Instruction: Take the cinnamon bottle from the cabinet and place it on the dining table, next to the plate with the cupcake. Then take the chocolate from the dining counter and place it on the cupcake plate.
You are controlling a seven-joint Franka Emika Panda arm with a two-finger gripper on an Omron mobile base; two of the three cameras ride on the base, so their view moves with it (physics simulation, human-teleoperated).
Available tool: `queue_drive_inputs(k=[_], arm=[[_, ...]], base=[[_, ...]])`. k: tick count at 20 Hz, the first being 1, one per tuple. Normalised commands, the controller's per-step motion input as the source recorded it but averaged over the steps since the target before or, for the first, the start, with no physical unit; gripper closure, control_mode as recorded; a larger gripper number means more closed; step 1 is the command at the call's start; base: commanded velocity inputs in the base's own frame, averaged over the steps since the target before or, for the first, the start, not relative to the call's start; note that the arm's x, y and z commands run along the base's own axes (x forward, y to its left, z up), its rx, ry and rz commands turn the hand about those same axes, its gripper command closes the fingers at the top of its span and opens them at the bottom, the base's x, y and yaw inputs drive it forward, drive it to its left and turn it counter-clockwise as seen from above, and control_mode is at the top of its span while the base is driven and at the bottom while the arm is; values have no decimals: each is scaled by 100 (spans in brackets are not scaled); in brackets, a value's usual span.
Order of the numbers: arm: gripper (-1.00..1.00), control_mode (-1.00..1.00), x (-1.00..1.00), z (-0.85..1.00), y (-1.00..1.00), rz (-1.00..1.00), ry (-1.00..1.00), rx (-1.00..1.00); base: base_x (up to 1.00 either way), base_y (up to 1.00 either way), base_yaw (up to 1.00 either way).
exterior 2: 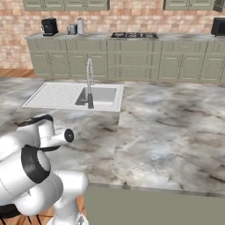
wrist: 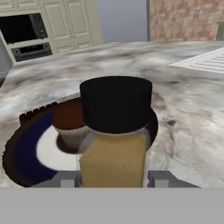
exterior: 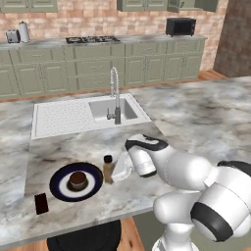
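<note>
End effector point(wrist: 113, 178) brings cinnamon bottle point(wrist: 114, 131) down beside the cupcake plate point(exterior: 59, 182).
Both fingers point(wrist: 162, 178) flank the bottle's base, apparently clamped on it; it stands upright on the marble tabletop point(exterior: 196, 117), chocolate point(exterior: 41, 203) lying nearby.

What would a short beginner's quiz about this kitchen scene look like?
1. True or false: the cinnamon bottle stands beside the plate.
2. What sits on the plate? A) cupcake B) chocolate C) nothing
3. Where does the chocolate lie?

Key:
1. True.
2. A.
3. On the counter, just off the plate's near-left edge, not on it.
</note>
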Motion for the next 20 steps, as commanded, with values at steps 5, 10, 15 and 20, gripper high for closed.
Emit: queue_drive_inputs(k=[5, 10, 15, 20], arm=[[100, -100, 4, -20, 0, 0, 0, 0], [100, -100, 0, -4, 0, 0, 0, 0], [-100, -100, -5, 0, 0, 0, 0, -1], [-100, -100, -26, 6, -5, 0, 0, -2]], base=[[0, 0, 0], [0, 0, 0], [0, 0, 0], [0, 0, 0]])
